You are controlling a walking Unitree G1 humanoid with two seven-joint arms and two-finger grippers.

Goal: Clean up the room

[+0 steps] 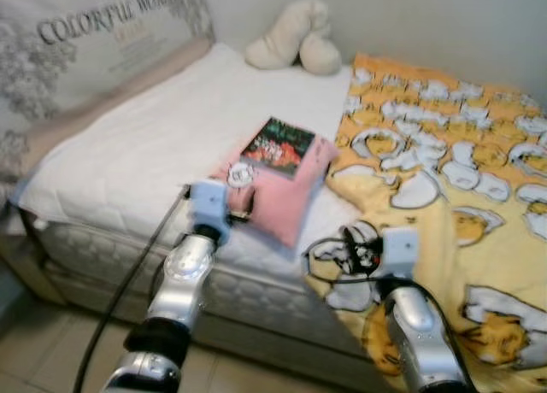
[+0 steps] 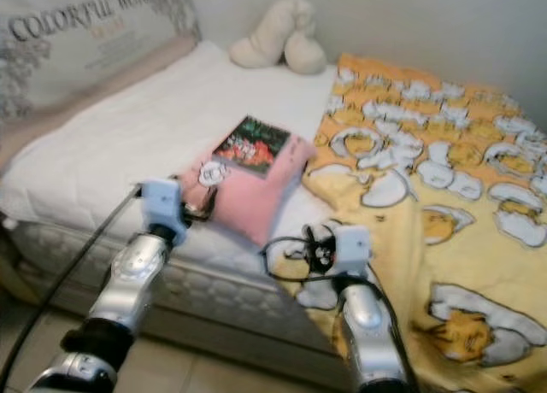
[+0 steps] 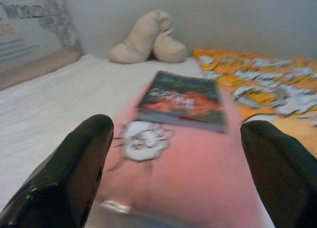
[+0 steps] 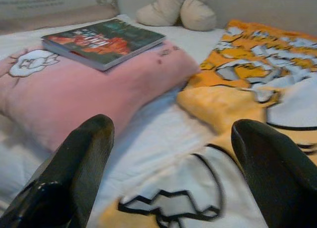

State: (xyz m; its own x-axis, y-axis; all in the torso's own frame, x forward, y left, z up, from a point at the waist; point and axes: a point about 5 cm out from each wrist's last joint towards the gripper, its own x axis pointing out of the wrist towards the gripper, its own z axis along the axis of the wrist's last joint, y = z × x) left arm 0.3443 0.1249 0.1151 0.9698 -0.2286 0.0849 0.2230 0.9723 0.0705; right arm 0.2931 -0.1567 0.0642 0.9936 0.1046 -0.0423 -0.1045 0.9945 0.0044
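So the book (image 1: 279,145) is lying flat on top of the pink pillow (image 1: 282,192) on the bed (image 1: 145,145), long axis running diagonally away from the robot toward the plush (image 1: 295,38) by the wall. Left end effector (image 3: 178,163) is right at the pillow's near edge, fingers spread wide, nothing in them, book just ahead between them. Right end effector (image 4: 168,163) is also spread open and empty, over the yellow blanket (image 1: 444,171), book off to its left.
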